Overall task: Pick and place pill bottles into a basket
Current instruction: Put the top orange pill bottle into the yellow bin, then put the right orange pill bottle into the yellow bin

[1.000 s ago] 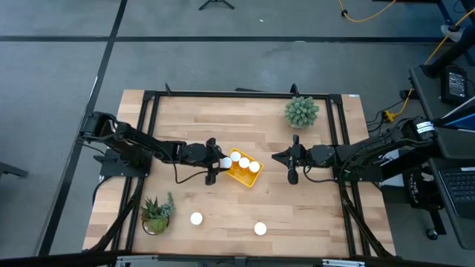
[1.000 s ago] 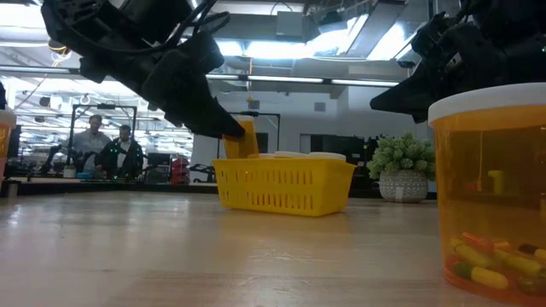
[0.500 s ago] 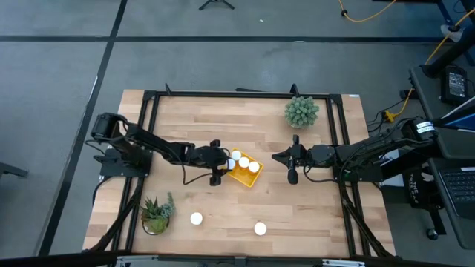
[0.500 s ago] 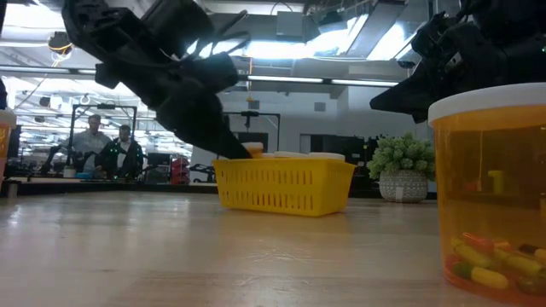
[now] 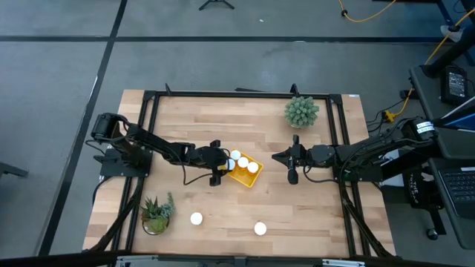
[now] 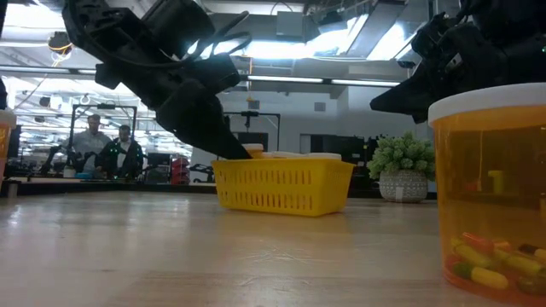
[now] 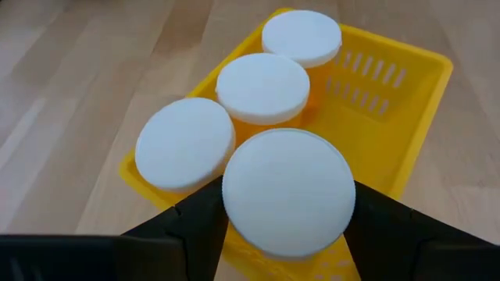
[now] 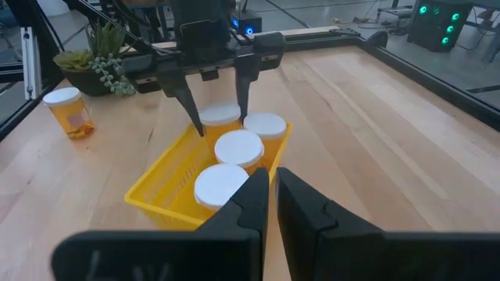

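The basket (image 5: 243, 170) sits mid-table with four pill bottles inside; my left gripper (image 5: 223, 163) is letting go of the fourth bottle (image 7: 288, 191) at the basket's left corner, just beside the three others (image 7: 262, 87). My right gripper (image 5: 291, 165) hovers well right of the basket, fingers (image 8: 301, 204) nearly together and empty. Two bottles stand loose near the front edge (image 5: 196, 219) (image 5: 260, 228). A potted plant (image 5: 156, 213) stands beside the first, another (image 5: 300, 111) at the back. Only the low view shows two people (image 6: 107, 147) in the room behind, and one loose bottle (image 6: 490, 188) looming close.
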### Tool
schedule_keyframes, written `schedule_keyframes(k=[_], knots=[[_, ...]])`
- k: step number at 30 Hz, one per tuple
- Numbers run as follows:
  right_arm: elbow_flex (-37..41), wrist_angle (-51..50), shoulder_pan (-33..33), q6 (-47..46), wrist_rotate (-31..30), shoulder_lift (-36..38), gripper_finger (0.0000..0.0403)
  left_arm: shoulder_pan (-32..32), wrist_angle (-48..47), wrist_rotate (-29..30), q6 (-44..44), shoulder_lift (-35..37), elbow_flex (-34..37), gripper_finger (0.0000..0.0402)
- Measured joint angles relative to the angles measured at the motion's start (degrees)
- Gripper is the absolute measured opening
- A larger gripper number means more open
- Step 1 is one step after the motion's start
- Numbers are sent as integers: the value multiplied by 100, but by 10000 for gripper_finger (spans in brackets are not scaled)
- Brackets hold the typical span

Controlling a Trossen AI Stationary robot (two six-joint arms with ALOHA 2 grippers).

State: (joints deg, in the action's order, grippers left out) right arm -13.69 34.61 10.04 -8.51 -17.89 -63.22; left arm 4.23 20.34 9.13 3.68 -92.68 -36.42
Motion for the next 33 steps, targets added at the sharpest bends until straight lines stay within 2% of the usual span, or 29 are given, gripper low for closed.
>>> schedule_keyframes(k=[7, 26, 33], knots=[[0, -2, 0, 0, 0, 0, 32, 0, -2, -2, 0, 102, 0, 236], [0, -35, 0, -2, 0, -4, 32, 240, -401, -10, -518, 781, 4, 236], [0, -9, 0, -16, 0, -4, 32, 461, -836, -461, -887, 1396, 4, 237]])
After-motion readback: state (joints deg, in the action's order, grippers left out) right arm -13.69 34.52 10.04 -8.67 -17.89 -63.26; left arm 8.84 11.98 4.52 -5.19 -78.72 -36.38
